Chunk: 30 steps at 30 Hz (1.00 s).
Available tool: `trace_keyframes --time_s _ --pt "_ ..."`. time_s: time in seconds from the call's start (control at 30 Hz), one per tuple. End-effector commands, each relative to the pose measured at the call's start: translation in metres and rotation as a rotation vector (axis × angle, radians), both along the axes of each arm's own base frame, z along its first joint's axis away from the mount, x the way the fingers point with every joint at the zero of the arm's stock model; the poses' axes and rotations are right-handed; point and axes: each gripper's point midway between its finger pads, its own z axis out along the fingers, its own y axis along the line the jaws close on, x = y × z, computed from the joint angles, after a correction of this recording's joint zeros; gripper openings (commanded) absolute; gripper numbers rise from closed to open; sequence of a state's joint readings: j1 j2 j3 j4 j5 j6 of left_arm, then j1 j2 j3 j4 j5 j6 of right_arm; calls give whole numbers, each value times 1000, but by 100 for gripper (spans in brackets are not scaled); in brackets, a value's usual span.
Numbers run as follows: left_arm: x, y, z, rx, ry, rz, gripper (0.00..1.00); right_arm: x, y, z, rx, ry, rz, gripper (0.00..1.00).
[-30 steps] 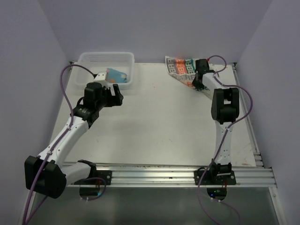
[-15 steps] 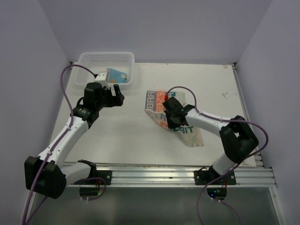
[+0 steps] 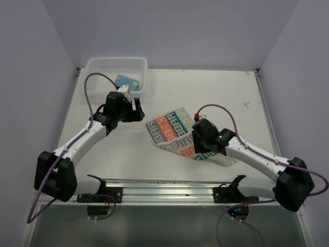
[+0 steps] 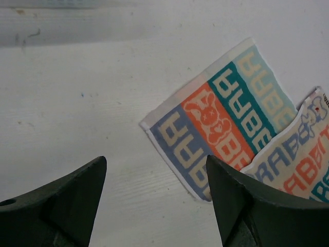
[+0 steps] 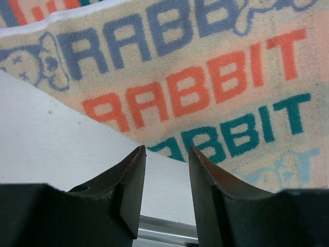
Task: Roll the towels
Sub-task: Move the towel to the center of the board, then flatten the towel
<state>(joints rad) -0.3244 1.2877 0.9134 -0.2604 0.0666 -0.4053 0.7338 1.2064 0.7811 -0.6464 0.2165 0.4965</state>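
The cream "RABBIT" towel (image 3: 172, 131) lies spread on the table's middle, one corner folded over. It shows in the left wrist view (image 4: 226, 118) and the right wrist view (image 5: 195, 77). My right gripper (image 3: 199, 149) hangs at the towel's near edge, its jaws a little apart with bare table between them (image 5: 167, 152). My left gripper (image 3: 134, 110) is open and empty just left of the towel's left corner (image 4: 154, 164). The light blue towel (image 3: 126, 81) lies in the white basket (image 3: 115, 64) at the back left.
A metal rail (image 3: 169, 188) runs along the table's near edge, close under my right gripper. Purple walls close in the table at the back and both sides. The right arm's cable (image 3: 221, 108) loops above the towel.
My right arm has dragged the RABBIT towel from the far right corner to the middle front. My left gripper has moved only a little and is now near the towel's left corner.
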Motion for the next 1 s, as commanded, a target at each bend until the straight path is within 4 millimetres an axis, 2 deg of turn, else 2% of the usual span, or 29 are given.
trace_keyframes --time_s 0.0,0.17,0.27,0.47,0.63,0.83,0.97 --pt "-10 -33 -25 -44 105 -52 81 10 -12 17 -20 -60 -120 42" --pt "-10 -48 -78 -39 230 -36 70 19 -3 17 14 -86 -137 34" --pt "-1 -43 -93 4 251 15 67 19 -2 15 16 -87 -133 31" --pt "23 -47 -105 31 257 46 62 18 -3 11 29 -98 -130 28" --pt "39 -43 -105 60 224 90 59 18 -3 12 40 -109 -125 28" --pt "40 -36 -120 102 255 122 56 17 -6 10 34 -118 -130 27" --pt "35 -39 -132 99 284 105 52 16 -8 8 30 -115 -131 27"
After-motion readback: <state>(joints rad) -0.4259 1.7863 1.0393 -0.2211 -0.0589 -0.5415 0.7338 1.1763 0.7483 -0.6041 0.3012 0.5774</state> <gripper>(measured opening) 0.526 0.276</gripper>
